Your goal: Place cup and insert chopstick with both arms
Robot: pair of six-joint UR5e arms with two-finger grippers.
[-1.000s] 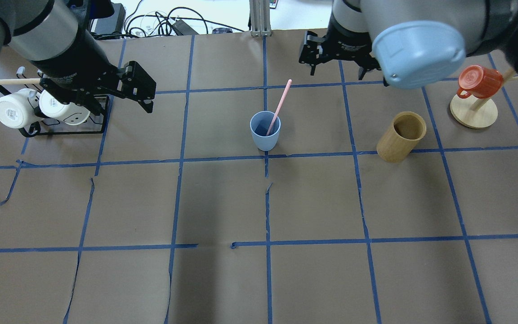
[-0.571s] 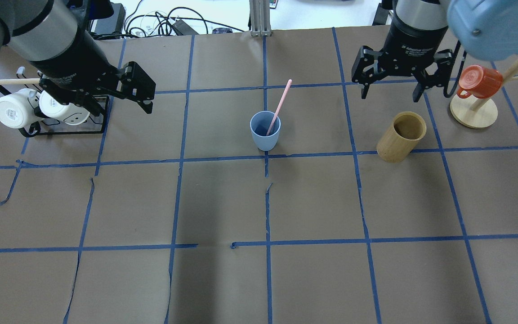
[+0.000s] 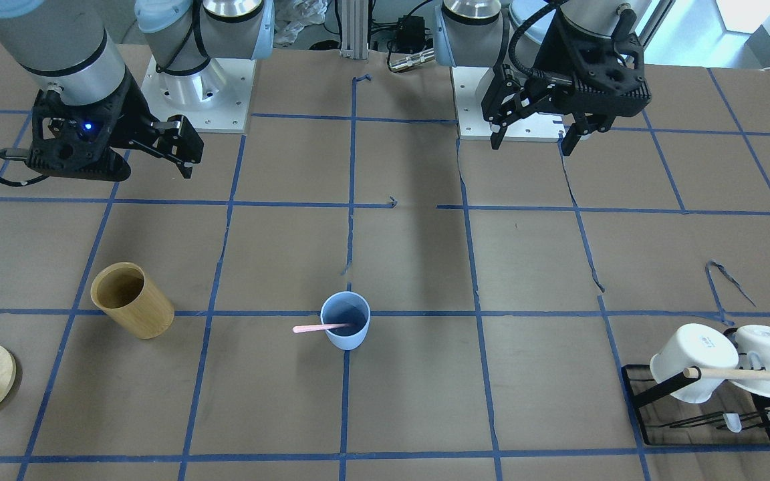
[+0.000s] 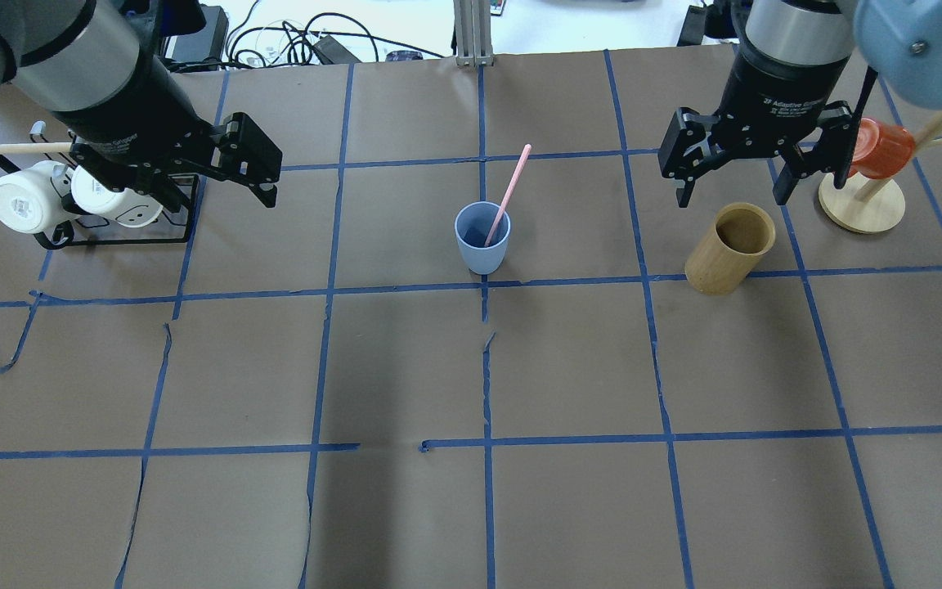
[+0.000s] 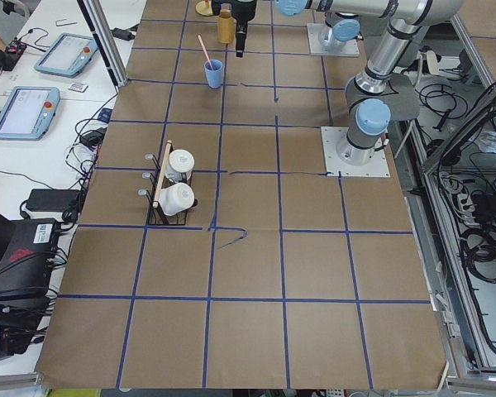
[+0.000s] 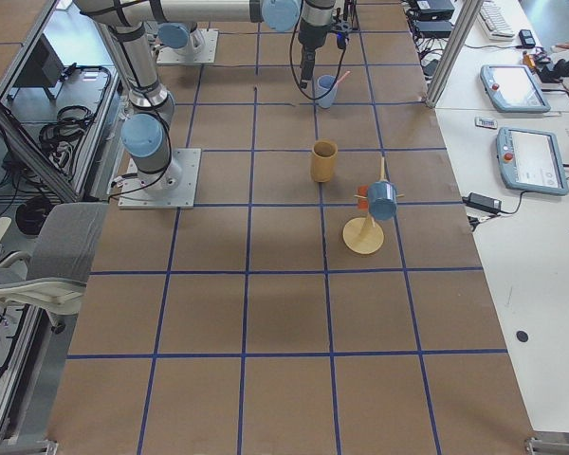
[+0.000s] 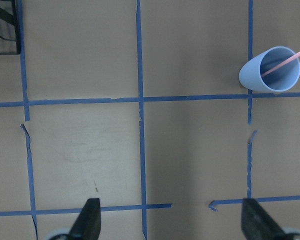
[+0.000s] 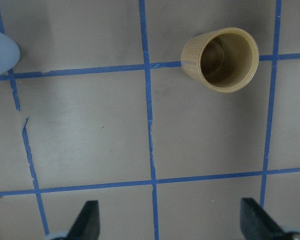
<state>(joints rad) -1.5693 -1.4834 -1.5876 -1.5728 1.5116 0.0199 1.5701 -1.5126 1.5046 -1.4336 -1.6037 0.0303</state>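
Observation:
The light-blue cup [image 4: 482, 239] stands upright near the table's middle. It also shows in the front view [image 3: 345, 322] and the left wrist view [image 7: 270, 70]. The pale-pink chopstick [image 4: 509, 190] stands in the cup and leans on its rim [image 3: 317, 328]. My left gripper [image 4: 257, 168] is open and empty, well to the left of the cup, beside the mug rack. Its fingers [image 7: 90, 222] are spread wide. My right gripper [image 4: 731, 196] is open and empty, just behind the wooden cylinder. Its fingers [image 8: 87, 222] are spread wide.
A tan wooden cylinder [image 4: 731, 248] stands right of the cup, under my right gripper [image 8: 220, 59]. A black rack with two white mugs [image 4: 70, 200] and a long wooden rod is at the left. A red mug [image 4: 880, 147] hangs on a wooden stand [image 4: 862, 206] at the right.
My right arm has swung from the back centre to the right and now hangs behind the wooden cylinder. My left arm, the cup and the chopstick have not moved.

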